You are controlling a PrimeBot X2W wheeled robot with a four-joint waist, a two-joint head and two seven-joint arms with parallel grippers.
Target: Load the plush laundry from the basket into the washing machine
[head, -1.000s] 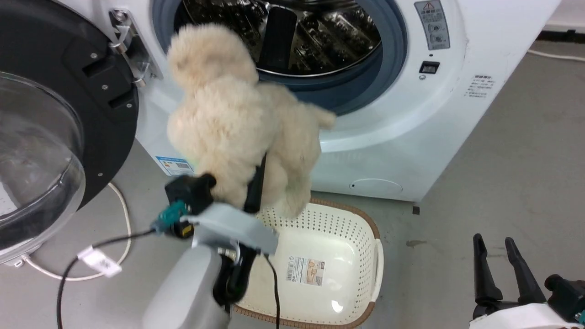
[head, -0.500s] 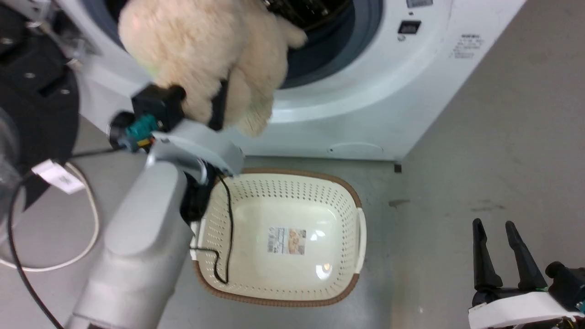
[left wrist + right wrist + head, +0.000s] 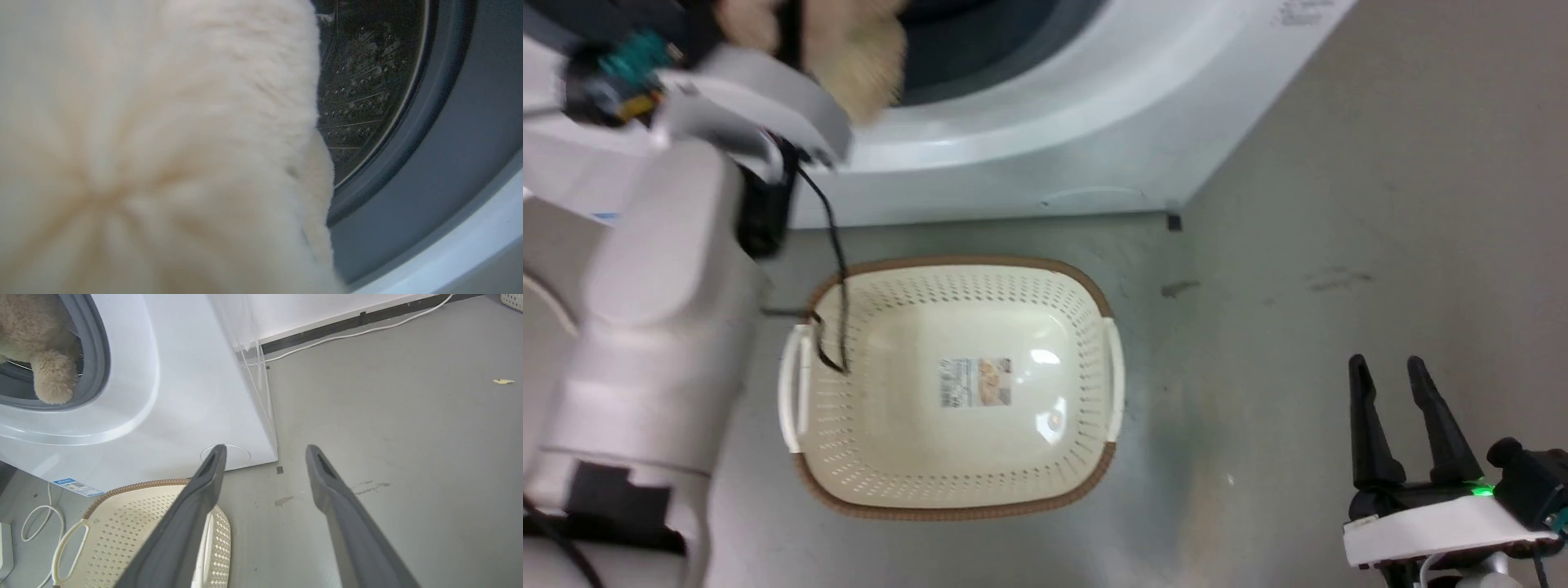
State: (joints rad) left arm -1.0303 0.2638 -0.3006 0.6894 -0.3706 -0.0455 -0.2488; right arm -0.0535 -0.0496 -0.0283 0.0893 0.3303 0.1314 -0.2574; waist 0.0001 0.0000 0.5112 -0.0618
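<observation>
Loading step: left gripper (image 3: 788, 28) clamps plush (image 3: 870, 61) at washer (image 3: 1029, 139) mouth. Basket (image 3: 980, 263) holds no laundry. Right gripper (image 3: 1385, 363) idle, fingers apart, holding nothing. Next: push deeper into drum, then release.

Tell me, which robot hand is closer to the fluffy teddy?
Left. The left gripper holds the plush laundry at the washing machine opening. The right gripper hangs open above the floor, right of the basket, far from the plush.

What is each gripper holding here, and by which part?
Left gripper pinches the plush laundry at its lower end, exact spot buried in pile. Right gripper is open, holding nothing.
</observation>
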